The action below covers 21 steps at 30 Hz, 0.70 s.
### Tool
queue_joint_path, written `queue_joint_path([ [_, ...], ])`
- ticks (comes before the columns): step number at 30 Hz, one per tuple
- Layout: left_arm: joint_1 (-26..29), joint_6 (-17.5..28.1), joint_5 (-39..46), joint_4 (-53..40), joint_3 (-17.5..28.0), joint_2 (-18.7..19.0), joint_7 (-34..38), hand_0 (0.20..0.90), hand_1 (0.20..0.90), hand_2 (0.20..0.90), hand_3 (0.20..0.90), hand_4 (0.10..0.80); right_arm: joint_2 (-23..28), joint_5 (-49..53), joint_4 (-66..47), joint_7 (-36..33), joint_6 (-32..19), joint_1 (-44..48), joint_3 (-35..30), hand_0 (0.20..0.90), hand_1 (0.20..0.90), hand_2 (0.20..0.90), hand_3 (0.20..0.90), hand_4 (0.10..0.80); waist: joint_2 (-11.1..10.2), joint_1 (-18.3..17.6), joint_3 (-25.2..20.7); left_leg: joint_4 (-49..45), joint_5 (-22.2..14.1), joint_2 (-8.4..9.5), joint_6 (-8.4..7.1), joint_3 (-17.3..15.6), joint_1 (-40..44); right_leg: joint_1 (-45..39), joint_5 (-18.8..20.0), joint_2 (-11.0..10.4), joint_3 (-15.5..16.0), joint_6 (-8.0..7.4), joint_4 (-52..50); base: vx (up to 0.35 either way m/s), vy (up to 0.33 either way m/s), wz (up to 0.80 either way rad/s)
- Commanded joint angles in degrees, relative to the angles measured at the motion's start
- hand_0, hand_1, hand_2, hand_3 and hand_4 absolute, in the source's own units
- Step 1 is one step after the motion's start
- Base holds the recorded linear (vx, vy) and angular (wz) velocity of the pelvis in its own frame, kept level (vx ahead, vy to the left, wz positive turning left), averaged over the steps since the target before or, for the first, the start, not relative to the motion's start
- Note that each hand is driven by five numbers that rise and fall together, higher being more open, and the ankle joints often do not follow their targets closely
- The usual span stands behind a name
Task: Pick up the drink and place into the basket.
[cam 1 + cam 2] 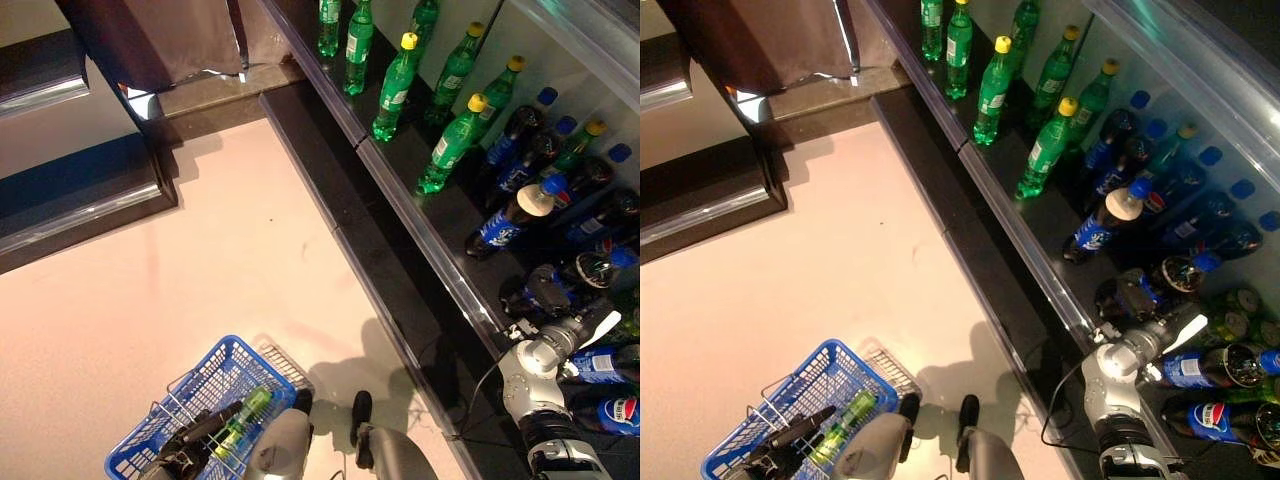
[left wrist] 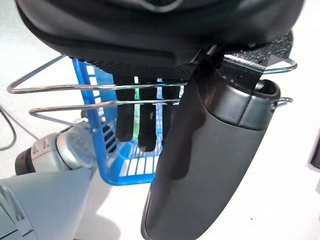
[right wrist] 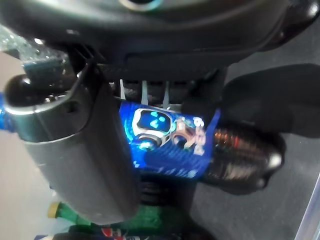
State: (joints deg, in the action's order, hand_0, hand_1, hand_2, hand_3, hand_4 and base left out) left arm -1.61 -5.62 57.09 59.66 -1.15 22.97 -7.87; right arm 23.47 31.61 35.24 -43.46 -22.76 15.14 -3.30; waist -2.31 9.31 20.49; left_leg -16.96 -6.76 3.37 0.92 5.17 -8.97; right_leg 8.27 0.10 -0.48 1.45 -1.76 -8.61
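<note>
Left hand: fingers hooked round wire handles of blue basket on floor; green bottle already inside. Right hand deep in shelf at right end, fingers wrapped round dark cola bottle, long axis across palm. Basket lies well left of it. Fingertips hidden behind bottle; cap end unclear.

Pale glossy floor, dark shelving

Dark cola bottle standing in the cooler; blue basket on floor.
</note>
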Motion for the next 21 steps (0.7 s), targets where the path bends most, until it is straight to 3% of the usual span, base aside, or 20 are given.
queue_joint_path([
  [1,-4.4,1.1,-1.1,-2.2,0.2,2.0,-0.8,0.3,0.3,0.3,0.2,0.1,9.1,-2.4,-1.0,0.3,-4.1,4.6,-0.3,0.3,0.3,0.3,0.2,0.1,0.8,0.1,-4.4,7.1,-1.1,4.37,0.46,4.1,3.6,0.1,-5.2,2.3,2.1,-6.72,-2.9,0.0,0.0,0.0],
  [7,-4.7,1.4,-1.7,-1.8,1.0,1.9,-1.0,0.3,0.3,0.3,0.2,0.1,9.6,-3.5,-0.5,-1.1,-4.3,4.5,-0.6,0.3,0.3,0.3,0.2,0.1,0.6,0.2,-4.8,6.3,-1.6,4.53,0.51,4.0,3.6,0.2,-5.3,2.1,2.2,-6.8,-3.3,0.0,0.0,0.0],
  [13,-5.9,1.4,-3.5,-1.9,2.3,1.2,-1.2,0.3,0.3,0.3,0.2,0.1,10.1,-10.8,-3.1,-5.6,-4.3,3.7,-0.8,0.3,0.3,0.3,0.2,0.1,0.4,0.5,-5.9,5.3,-2.7,4.67,0.75,4.1,4.2,-0.4,-5.5,1.7,2.3,-6.88,-3.5,0.028,0.006,0.0],
  [16,-8.5,1.6,-5.8,-2.4,3.6,-0.7,-0.8,0.3,0.3,0.3,0.2,0.1,10.1,-17.5,-8.9,-6.8,-3.6,0.8,-2.1,0.3,0.3,0.3,0.2,0.1,0.3,0.3,-7.8,6.5,-2.8,5.03,1.0,4.7,6.7,-2.1,-5.0,1.6,2.0,-7.1,-2.3,0.12,0.045,0.0],
  [21,-11.9,2.9,-7.4,-2.8,5.0,-3.2,-0.9,0.3,0.3,0.3,0.2,0.1,9.0,-20.0,-19.8,-3.2,-3.4,-4.6,-5.5,0.3,0.3,0.3,0.2,0.1,0.0,-1.0,-9.8,8.6,-1.7,5.35,0.95,4.4,9.4,-4.0,-3.5,1.1,1.5,-7.47,-0.1,0.061,0.06,0.01],
])
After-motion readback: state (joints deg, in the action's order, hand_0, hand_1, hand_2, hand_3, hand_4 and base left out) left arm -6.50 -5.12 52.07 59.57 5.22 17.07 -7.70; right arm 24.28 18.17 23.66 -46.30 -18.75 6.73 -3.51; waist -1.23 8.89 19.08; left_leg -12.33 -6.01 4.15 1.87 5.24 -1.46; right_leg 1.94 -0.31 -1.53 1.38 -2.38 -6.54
